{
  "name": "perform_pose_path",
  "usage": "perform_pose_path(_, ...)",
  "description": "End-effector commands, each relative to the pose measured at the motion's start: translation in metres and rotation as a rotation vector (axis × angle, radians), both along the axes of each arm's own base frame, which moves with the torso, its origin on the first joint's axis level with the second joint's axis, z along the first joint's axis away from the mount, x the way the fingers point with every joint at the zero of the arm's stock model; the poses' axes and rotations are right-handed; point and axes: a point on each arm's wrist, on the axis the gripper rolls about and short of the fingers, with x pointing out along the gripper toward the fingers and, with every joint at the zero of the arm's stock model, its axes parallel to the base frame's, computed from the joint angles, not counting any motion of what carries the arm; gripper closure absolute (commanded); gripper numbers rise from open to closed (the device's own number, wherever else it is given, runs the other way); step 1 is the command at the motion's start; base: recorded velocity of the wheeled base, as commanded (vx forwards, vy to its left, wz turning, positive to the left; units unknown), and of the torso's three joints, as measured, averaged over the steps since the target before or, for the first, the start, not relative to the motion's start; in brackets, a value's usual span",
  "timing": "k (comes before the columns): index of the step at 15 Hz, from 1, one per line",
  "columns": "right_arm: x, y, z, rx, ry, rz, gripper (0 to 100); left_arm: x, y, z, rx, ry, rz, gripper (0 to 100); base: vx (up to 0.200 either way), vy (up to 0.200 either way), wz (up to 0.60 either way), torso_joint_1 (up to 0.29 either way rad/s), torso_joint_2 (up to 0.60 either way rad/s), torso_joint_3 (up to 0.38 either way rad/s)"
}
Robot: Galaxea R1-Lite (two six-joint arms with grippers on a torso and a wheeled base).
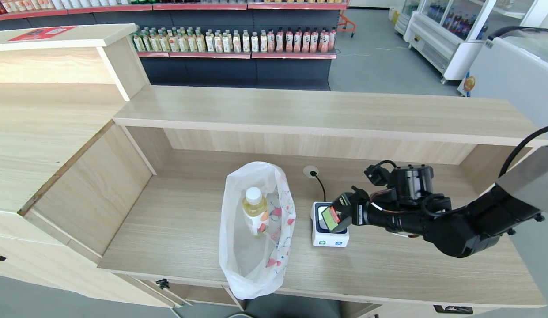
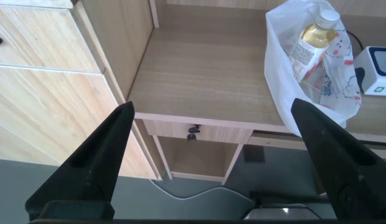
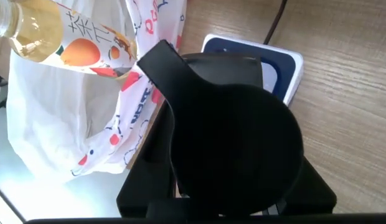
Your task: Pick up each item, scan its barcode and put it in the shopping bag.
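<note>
Progress is looking to be well along, judging from where things are lying. Nearest, the left pincer [image 2: 213,107] is hanging off the near edge of the tabletop [image 1: 388,265], at roughly 7 o'clock from the bag, with its fingers spread wide and gripping nothing.

The shopping bag [image 1: 238,260] is standing open at the near edge, its lower part overhanging the rim a little. A bottle [image 1: 255,212] of pale yellow drink with a white cap is already standing inside it, so that item is looking finished.

At 3 o'clock from the bag, just beside it, the scanner [image 1: 329,238] is resting on the tabletop. The right pincer [image 1: 342,215] is clamped on a small green-faced pack [image 1: 330,218], holding it just over the scanner's dark top, with the green face turning up and toward the bag. By my reading this item is being scanned right now. Whether its barcode is facing the window I cannot tell.

From the scanner a black cable [image 1: 321,187] is running toward 12 o'clock into a round port [image 1: 310,170] in the tabletop.

What is remaining for the pack, as I am judging it, is getting the read, carrying it toward 9 o'clock over the bag's mouth, and letting it go beside the bottle.
</note>
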Motion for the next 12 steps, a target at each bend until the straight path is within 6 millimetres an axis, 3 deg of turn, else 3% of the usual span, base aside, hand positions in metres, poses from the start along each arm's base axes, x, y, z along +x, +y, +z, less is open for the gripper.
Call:
perform_pose_path(1,0.004,0.011,-0.015,0.004,0.012,0.019,100,0.0,0.0,0.0,0.0,0.0,0.001,0,0.0,0.0,0.0,0.0,0.0,0.0)
perform_pose_path(7,0.024,0.028,-0.031,0.03,0.004,0.03,100,0.0,0.0,0.0,0.0,0.0,0.001,0,0.0,0.0,0.0,0.0,0.0,0.0)
perform_pose_path(12,0.025,0.027,-0.028,0.033,-0.007,0.026,100,0.0,0.0,0.0,0.001,0.0,0.001,0,0.0,0.0,0.0,0.0,0.0,0.0)
